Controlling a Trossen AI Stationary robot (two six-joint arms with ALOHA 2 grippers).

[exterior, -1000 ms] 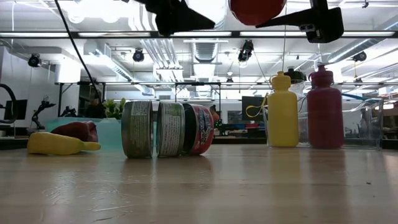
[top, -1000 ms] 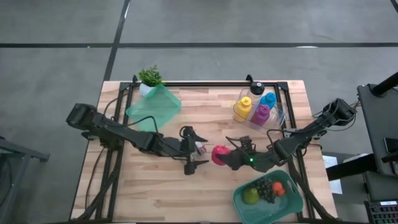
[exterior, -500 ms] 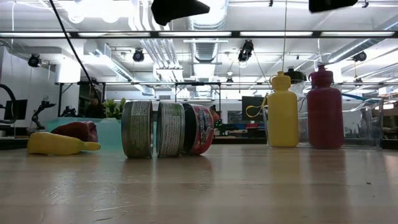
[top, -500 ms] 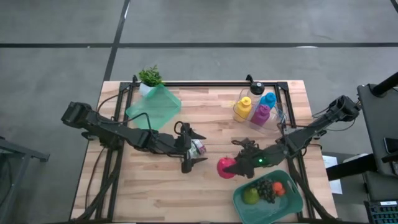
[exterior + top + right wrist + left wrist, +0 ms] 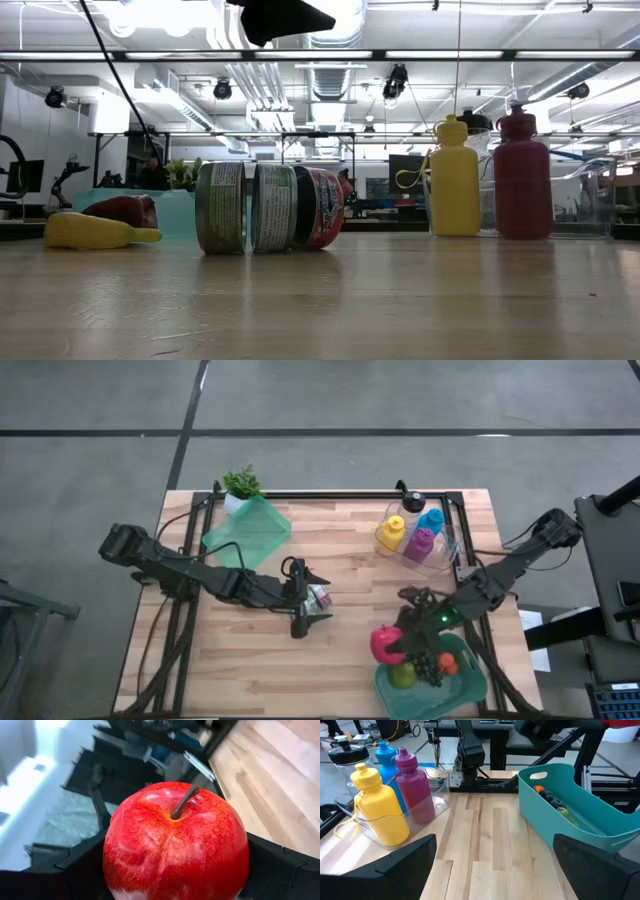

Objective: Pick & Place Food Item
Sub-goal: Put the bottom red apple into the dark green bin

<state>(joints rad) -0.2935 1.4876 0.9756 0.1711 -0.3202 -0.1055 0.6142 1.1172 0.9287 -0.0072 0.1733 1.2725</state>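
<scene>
The teal basket (image 5: 465, 688) is lying just below the right gripper (image 5: 392, 645), whose jaws are clamping the red apple (image 5: 384, 644) between them over its rim. The left gripper (image 5: 303, 600) is hanging with jaws spread wide, gripping nothing, over the cans (image 5: 319, 597).

1 red apple (image 5: 384, 643), 4 bottles (image 5: 412, 536), 2 teal bins (image 5: 470, 691), 3 cans (image 5: 268, 207), 1 potted plant (image 5: 241, 485), 1 banana (image 5: 92, 231)

teal bin (image 5: 470, 690) cut off, contents (image 5: 425, 665) partly hidden
</scene>
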